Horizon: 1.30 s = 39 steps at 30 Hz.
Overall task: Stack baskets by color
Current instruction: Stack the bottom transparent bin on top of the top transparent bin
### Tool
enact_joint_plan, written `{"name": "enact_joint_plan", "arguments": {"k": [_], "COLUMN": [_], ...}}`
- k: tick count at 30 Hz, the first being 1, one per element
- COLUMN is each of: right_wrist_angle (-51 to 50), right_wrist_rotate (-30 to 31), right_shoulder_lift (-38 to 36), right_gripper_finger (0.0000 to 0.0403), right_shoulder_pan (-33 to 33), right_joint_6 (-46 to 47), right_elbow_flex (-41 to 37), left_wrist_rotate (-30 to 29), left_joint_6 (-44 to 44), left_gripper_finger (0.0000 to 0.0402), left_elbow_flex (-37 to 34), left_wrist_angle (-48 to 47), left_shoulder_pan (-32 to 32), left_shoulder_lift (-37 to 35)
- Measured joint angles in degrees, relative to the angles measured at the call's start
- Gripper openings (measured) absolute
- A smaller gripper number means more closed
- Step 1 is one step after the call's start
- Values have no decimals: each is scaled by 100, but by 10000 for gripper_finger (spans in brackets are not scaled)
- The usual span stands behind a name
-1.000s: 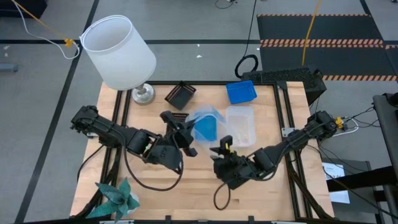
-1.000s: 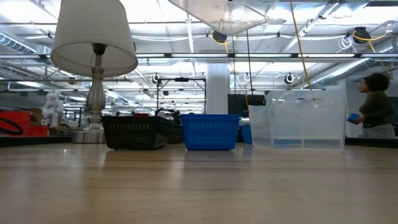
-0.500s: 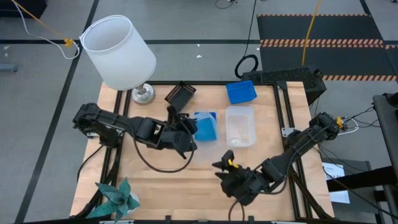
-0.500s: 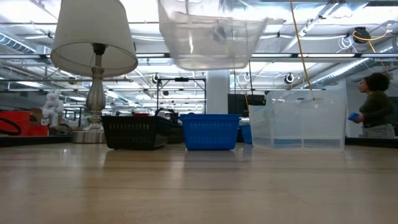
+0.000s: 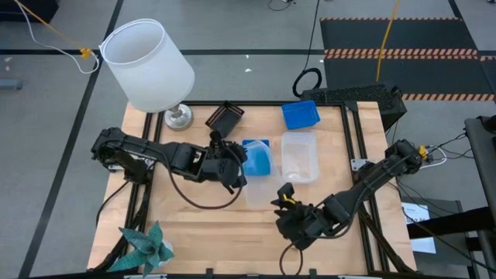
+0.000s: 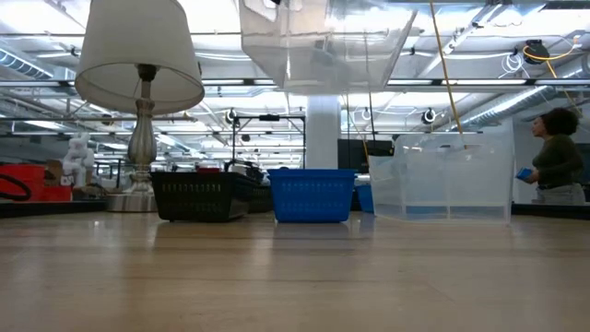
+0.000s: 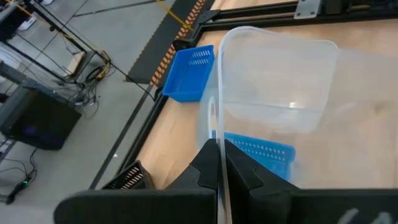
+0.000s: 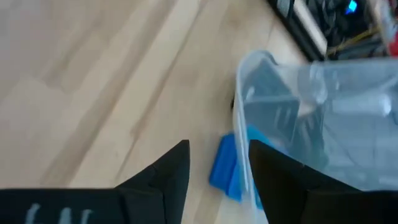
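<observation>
i have the left gripper point(image 5: 232, 167) clamped on the rim of a clear basket point(image 5: 260, 182), its two fingers point(image 7: 211, 171) pinched tight with the thin wall between them. that basket hangs in the air, just on the lamp side of the clear basket on the table point(image 5: 300, 156); from table height it floats high above the wood point(image 6: 323, 41), and its far part overlaps a blue basket point(image 5: 256, 158) lying beneath it, right beside the resting clear one.

my right gripper point(image 5: 288, 203) sits on the near side of the resting clear basket, apart from it, and holds nothing. its jaws stand apart, with part of a blue basket and a clear basket's wall showing between the fingers point(image 8: 168, 174) in the wrist view. beyond them the lifted clear basket point(image 8: 298, 118) and the blue one under it point(image 8: 227, 165) are visible.

a second blue basket point(image 5: 301, 115) rests at the far edge of the table point(image 5: 201, 225), just behind the resting clear basket. a black basket point(image 5: 225, 118) sits further along that edge toward the white lamp point(image 5: 151, 66), which stands at the far corner.
</observation>
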Motion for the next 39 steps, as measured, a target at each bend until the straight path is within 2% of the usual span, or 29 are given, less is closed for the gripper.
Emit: {"name": "enact_joint_plan", "arguments": {"k": [13, 20, 27, 31, 35, 39], "right_wrist_angle": [-759, -1063, -1078, -1075, -1082, -1074], "right_wrist_rotate": [24, 26, 21, 22, -1, -38], "right_shoulder_lift": [0, 0, 0, 0, 0, 0], "right_gripper_finger": [111, 68, 8, 6, 3, 2], "right_shoulder_pan": [-339, -421, -434, -434, -431, -429], "right_joint_6": [272, 354, 203, 231, 261, 353], "right_elbow_flex": [0, -2, -2, -1, -2, -7], "left_wrist_rotate": [177, 179, 179, 177, 173, 87], "left_joint_6": [-7, -29, -112, -155, -32, 22], "left_gripper_finger": [5, 5, 5, 9, 55, 150], "left_elbow_flex": [0, 0, 0, 0, -176, -271], "left_wrist_angle": [4, 9, 11, 7, 154, 229], "left_shoulder_pan": [-2, 0, 0, -15, -126, -215], "left_shoulder_lift": [0, 0, 0, 0, -4, 0]}}
